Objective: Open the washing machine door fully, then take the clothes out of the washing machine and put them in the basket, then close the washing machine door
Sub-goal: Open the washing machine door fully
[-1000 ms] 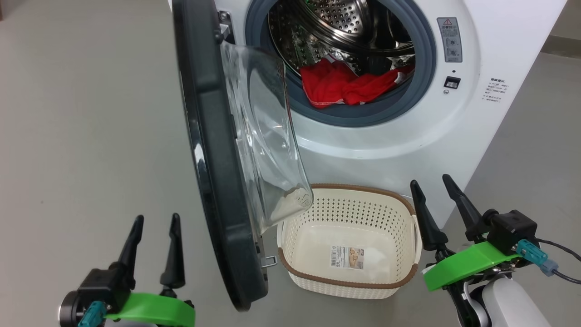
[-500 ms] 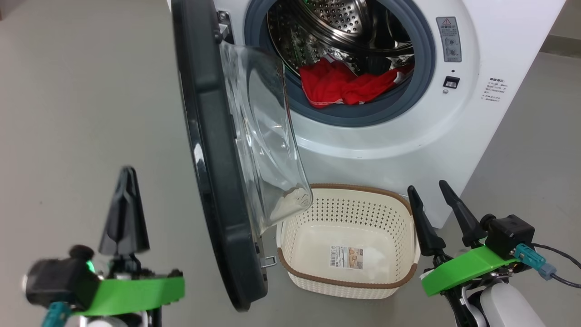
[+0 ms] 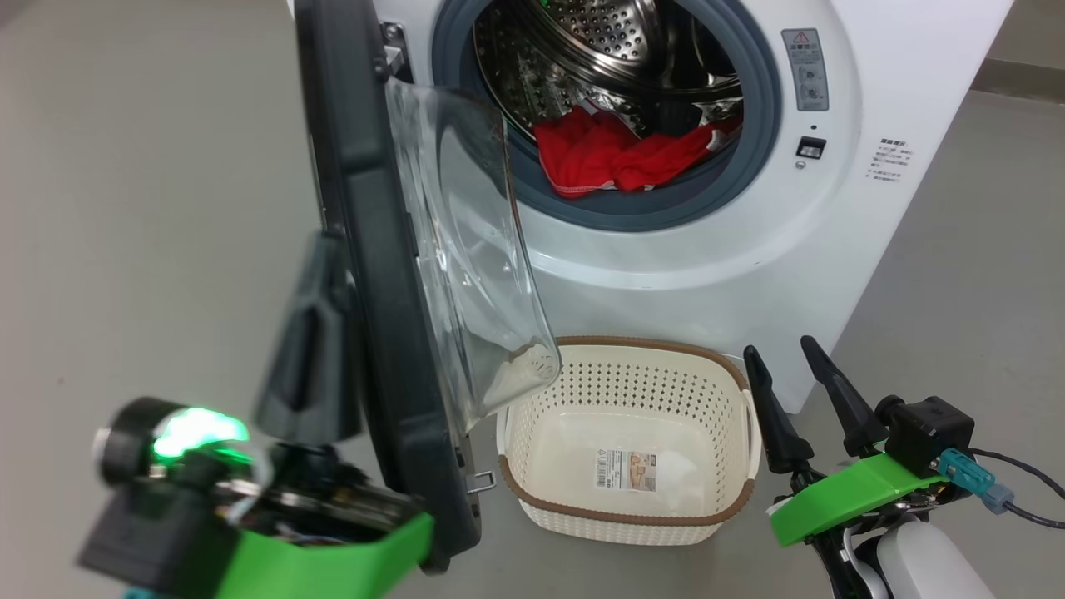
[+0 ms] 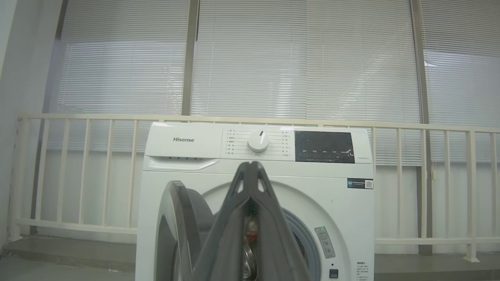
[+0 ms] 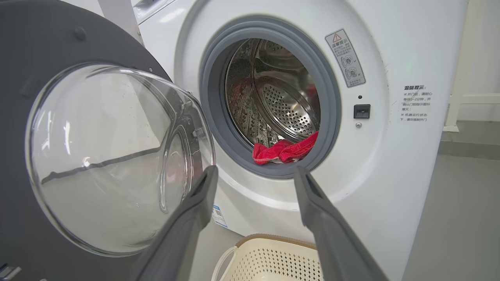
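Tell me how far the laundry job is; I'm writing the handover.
Done: the washing machine door stands open, perhaps not fully. In hand: the left tool, shut, is beside its black rim. Left: clothes lie in the drum, the basket is empty, closing follows.

Glossy steel drum (image 3: 620, 37), perf. plastic basket (image 3: 632, 376)

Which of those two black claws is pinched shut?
The left gripper, fingers pressed together beside the washing machine door; the right gripper has its fingers spread.
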Robot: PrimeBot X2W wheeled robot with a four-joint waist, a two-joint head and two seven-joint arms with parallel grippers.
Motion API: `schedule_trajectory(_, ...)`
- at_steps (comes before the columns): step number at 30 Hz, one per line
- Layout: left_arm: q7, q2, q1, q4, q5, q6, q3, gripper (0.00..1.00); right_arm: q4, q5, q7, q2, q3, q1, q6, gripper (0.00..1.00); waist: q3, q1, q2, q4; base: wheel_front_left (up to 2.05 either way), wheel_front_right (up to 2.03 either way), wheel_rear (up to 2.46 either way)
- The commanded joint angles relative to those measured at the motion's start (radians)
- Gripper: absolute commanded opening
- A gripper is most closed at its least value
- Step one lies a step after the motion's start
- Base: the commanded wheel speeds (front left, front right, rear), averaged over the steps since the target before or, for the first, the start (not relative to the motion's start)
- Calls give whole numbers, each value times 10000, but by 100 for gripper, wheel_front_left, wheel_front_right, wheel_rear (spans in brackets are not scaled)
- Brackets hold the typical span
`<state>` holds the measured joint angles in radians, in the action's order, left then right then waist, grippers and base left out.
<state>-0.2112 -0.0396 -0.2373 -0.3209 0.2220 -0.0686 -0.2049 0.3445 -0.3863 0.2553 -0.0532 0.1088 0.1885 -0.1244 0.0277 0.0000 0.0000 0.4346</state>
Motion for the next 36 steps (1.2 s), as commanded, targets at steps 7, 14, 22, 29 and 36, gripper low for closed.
schedule_trajectory(7,1789,-106,-41,-552,549,161,-950,0,-239,-154,64,30,264,400,-63,100,104,0,0,-201,0,0,0)
schedule_trajectory(14,3943,-146,642,-23,1428,4,-1556,0,-238,-93,64,30,208,479,-63,100,187,0,0,-263,0,0,0)
schedule_trajectory(22,4696,-333,955,438,1419,-427,-1436,0,-259,-37,65,30,177,488,-63,100,281,0,0,-296,0,0,0)
schedule_trajectory(29,4799,-556,1028,597,1238,-595,-1329,0,-265,10,65,30,131,497,-63,100,349,0,0,-236,0,0,0)
schedule_trajectory(36,4807,-808,1116,770,1055,-876,-1040,0,-367,-40,65,30,69,517,-63,100,340,0,0,-84,0,0,0)
